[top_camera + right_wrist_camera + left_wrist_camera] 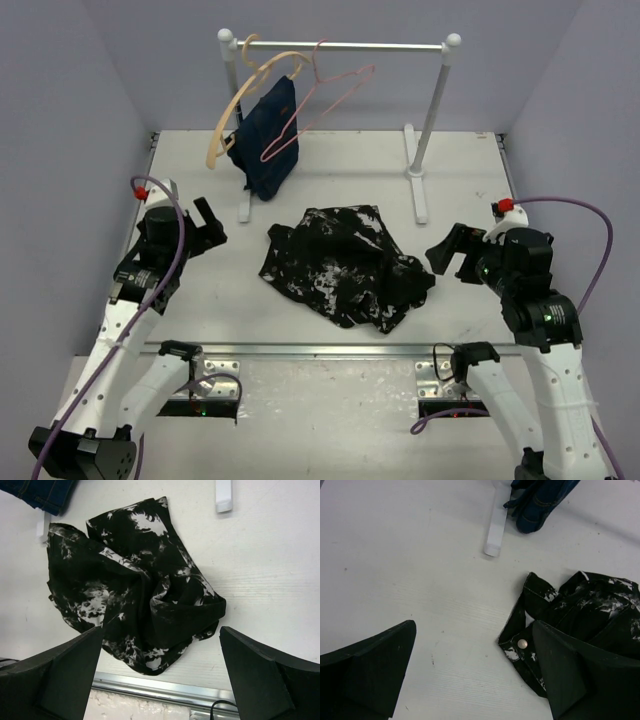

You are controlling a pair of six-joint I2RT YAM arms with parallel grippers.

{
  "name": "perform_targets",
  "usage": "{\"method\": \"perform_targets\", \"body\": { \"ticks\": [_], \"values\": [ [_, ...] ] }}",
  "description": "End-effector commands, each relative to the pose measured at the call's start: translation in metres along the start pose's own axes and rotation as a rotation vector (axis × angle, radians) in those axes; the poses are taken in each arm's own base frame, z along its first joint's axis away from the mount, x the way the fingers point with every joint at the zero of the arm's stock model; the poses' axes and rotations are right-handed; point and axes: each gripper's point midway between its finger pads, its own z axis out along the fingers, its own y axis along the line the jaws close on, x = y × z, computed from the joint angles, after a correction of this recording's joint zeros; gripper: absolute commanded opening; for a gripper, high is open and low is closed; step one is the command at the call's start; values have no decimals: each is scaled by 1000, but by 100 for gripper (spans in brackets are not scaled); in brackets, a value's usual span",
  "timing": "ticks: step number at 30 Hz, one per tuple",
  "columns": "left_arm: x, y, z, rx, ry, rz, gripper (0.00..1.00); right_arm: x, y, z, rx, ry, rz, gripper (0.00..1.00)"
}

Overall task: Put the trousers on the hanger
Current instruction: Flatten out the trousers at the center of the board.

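The trousers [345,265], black with white splotches, lie crumpled in a heap on the white table, midway between the arms. Their waistband corner with a metal button [522,643] shows in the left wrist view, the whole heap [135,590] in the right wrist view. The pink wire hanger [318,105] hangs by its hook on the white rail at the back. My left gripper [208,228] hovers open left of the heap, nothing between its fingers [375,667]. To the right of the heap my right gripper [450,252] is open too, its fingers [260,675] empty.
A white rail stand [430,110] crosses the back of the table, its feet reaching forward. A tan wooden hanger [235,105] carries a navy garment [265,140] on it. A metal strip [330,349] runs along the table's near edge.
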Motion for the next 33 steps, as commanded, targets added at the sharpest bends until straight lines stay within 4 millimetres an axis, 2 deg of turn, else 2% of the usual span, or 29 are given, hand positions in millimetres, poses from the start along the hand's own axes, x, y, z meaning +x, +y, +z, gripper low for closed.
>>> {"method": "perform_targets", "body": {
  "ticks": [1,5,7,8,9,10,12,15,16,18,23,24,27,28,30,31,33],
  "values": [
    [-19,-18,-7,61,-23,-26,100,-4,-1,5,3,-18,14,99],
    [0,-49,3,200,87,-71,100,-4,13,6,-78,-16,1,99],
    [20,-75,9,314,176,-129,100,-3,30,5,-178,-12,-17,99],
    [36,-80,18,320,234,-154,100,1,39,4,-236,4,-22,99],
    [51,-96,24,352,282,-140,100,-1,45,3,-270,-7,-27,99],
    [55,-105,22,365,285,-134,100,1,49,2,-297,5,-26,99],
    [84,-119,38,321,346,-96,100,2,59,1,-358,15,-32,99],
    [111,-125,54,320,400,-93,100,6,63,1,-384,42,-25,99],
    [113,-128,58,329,393,-93,99,7,63,1,-386,48,-23,99],
    [135,-122,71,310,425,-69,98,9,65,1,-398,62,-19,99],
    [172,-120,92,325,497,7,89,17,68,4,-430,78,-7,99],
    [178,-121,94,334,516,15,85,18,68,5,-435,80,-3,99],
    [187,-144,87,478,549,-9,58,25,68,10,-445,102,9,99],
    [185,-152,83,519,543,-13,52,26,67,11,-445,107,12,99],
    [182,-161,77,580,542,-17,32,29,66,15,-443,120,16,99],
    [179,-163,75,589,533,-17,28,29,66,16,-442,123,19,99],
    [165,-167,69,611,492,-14,13,32,65,20,-439,136,27,99]
  ]
}}
